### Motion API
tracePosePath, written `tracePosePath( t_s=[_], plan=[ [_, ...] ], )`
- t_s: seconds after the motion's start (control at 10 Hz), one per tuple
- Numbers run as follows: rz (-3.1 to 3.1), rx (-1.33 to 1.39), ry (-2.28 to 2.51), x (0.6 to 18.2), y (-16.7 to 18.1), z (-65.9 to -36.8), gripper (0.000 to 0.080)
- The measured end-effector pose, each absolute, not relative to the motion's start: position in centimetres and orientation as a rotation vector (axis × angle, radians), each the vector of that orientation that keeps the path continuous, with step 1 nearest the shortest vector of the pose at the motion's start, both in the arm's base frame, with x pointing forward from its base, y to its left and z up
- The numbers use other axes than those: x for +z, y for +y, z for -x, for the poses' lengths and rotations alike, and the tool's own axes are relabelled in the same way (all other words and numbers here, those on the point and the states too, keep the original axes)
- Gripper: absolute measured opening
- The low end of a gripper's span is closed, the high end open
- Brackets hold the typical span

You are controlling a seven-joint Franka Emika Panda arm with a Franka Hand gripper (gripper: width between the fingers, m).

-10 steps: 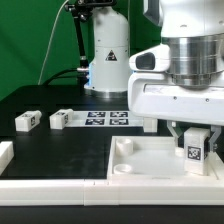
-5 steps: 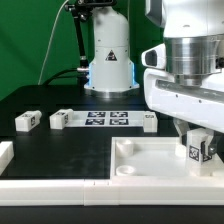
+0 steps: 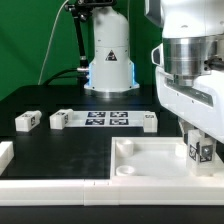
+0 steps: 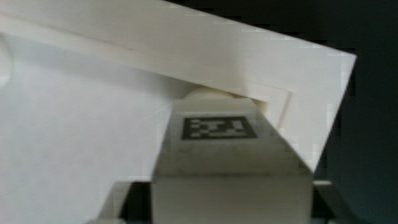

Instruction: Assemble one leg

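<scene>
My gripper (image 3: 203, 140) is shut on a leg (image 3: 203, 151), a small white block with a black-and-white tag. It holds the leg upright over the right corner of the large white square panel (image 3: 150, 165). In the wrist view the leg (image 4: 222, 150) points at the panel's corner (image 4: 267, 70); dark fingers (image 4: 132, 203) flank its near end. I cannot tell whether the leg's tip touches the panel. Three more legs lie on the black table: two at the exterior view's left (image 3: 27, 121) (image 3: 62, 119) and one near the middle (image 3: 148, 121).
The marker board (image 3: 108, 118) lies between the loose legs. The robot's white base (image 3: 108, 60) stands behind it. A white part (image 3: 4, 153) lies at the left edge, and a white ledge (image 3: 50, 185) runs along the front.
My gripper has stayed over the panel's right corner with the leg in it. The loose legs have not moved.
</scene>
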State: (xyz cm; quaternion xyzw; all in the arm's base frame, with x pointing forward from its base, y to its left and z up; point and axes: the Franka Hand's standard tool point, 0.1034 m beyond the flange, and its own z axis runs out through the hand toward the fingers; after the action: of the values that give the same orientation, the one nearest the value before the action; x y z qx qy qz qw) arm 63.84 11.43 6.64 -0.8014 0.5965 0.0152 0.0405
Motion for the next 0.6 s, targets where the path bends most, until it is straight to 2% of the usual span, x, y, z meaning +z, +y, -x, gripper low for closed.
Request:
tracePosePath(
  t_s=[0.1, 0.2, 0.3, 0.6],
  plan=[
    [2.49, 0.047, 1.779, 6.67, 11.55, -63.82, 0.0482],
    [2.526, 0.053, 1.733, 6.78, 11.85, -63.78, 0.0482],
    [2.592, 0.053, 1.636, 6.86, 12.3, -63.71, 0.0608],
    [2.81, 0.036, 1.213, 6.82, 12.51, -63.66, 0.0648]
  ],
)
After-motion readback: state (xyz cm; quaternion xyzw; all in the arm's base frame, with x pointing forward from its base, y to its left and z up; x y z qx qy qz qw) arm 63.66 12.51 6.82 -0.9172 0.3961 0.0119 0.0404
